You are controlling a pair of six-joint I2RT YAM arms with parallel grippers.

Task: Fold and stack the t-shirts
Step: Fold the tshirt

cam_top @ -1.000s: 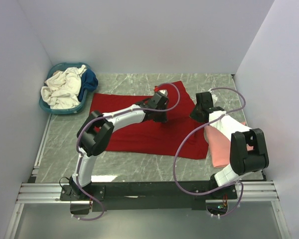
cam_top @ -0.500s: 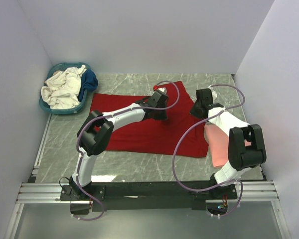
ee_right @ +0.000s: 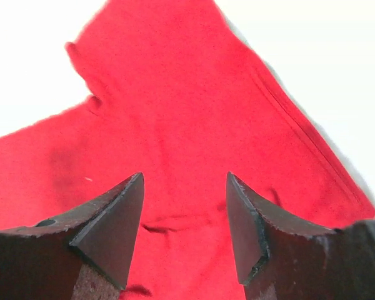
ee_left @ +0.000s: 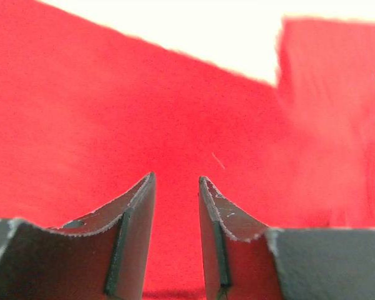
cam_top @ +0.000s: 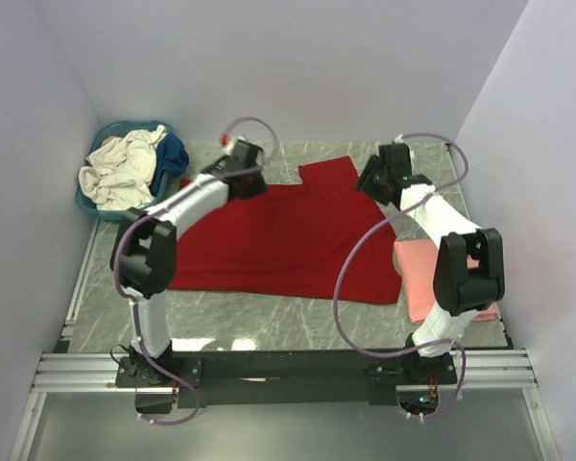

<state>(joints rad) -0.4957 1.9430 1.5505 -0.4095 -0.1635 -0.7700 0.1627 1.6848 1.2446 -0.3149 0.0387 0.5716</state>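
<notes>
We are looking at a deep red t-shirt (cam_top: 278, 240) lying spread flat across the middle of the table (cam_top: 269, 327), whose grey-green top is showing a veined, marbled pattern. The cloth is soft and matte, lying mostly smooth, with one short sleeve sticking out along its far edge. Just beside it on the right, a salmon pink t-shirt (cam_top: 418, 283) is lying folded into a narrow rectangle, partly hidden under the right arm. In the far left corner a teal plastic basket (cam_top: 125, 213) is holding a crumpled cream-white t-shirt (cam_top: 120, 168), with a dark blue t-shirt (cam_top: 176, 154) bunching against the rim beside it.

The left tool (ee_left: 176, 178) is hanging above the far left edge of the red shirt. Its two dark fingers are standing apart, with a narrow strip of red showing between them and nothing pinched. The right tool (ee_right: 184, 176) is hovering near the sleeve, its fingers spread wider and likewise gripping nothing.

The top view is giving us the whole layout (basket, pink shirt, both arms with their looping cables), yet the wrists are hiding the finger gaps there. The wrist cameras are showing those gaps plainly. They are also picking up the cloth's fine fuzzy nap, a stitched seam running diagonally in the right view, and the rough edges of the fingers, while the table around the red cloth is glaring out to white.
</notes>
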